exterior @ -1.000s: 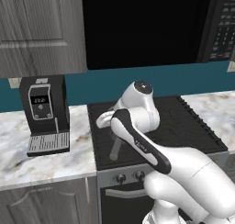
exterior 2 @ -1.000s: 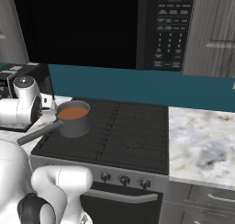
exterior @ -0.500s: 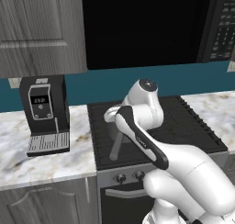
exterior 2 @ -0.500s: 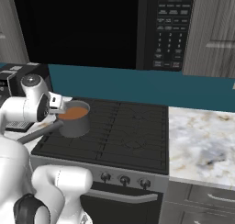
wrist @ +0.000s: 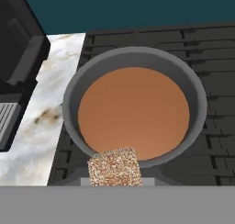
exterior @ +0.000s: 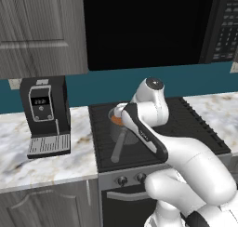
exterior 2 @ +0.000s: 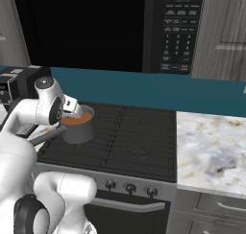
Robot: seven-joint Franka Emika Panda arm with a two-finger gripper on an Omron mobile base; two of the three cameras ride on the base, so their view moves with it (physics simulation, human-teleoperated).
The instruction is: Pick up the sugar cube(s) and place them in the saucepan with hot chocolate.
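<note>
Hand view: cube [wrist: 113,166] held in gripper [wrist: 113,179], over near rim of pan [wrist: 69,92] on stove [wrist: 215,58]. Judgement: nudge fwd to liquid ctr, then release low to avoid splash.

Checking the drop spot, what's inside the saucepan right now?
The saucepan holds smooth orange-brown liquid, nothing floating. The sugar cube is held over its near rim, hiding a bit of liquid.
</note>
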